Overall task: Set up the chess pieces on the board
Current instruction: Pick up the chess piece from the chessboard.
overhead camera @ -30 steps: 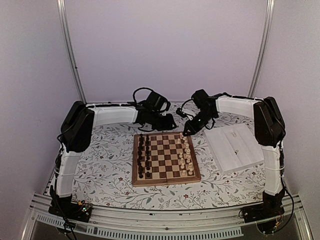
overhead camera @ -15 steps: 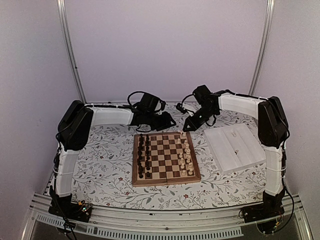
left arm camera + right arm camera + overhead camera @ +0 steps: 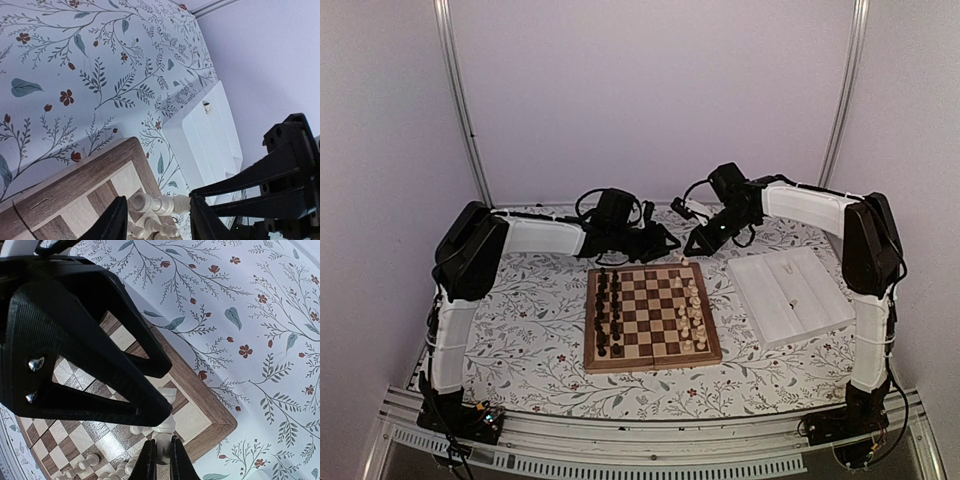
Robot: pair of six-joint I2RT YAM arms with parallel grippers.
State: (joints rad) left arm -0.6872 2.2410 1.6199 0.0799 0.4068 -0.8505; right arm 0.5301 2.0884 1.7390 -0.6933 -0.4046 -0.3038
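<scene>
Right gripper [image 3: 161, 450] pinching pale chess piece [image 3: 165, 426], above board [image 3: 220, 417] corner, floral tablecloth [image 3: 260, 315] beyond

Robot lab booth, aluminium frame posts [image 3: 461, 100], plain walls [image 3: 650, 90], bolted arms [image 3: 545, 235]

The board [image 3: 652, 363] is grained wood, the tablecloth [image 3: 535, 330] matt cloth, the tray [image 3: 802, 312] smooth.

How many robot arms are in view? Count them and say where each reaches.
2. The left arm comes in from the left, ending behind the board's far edge. The right arm comes in from the right, ending near the board's far right corner.
</scene>
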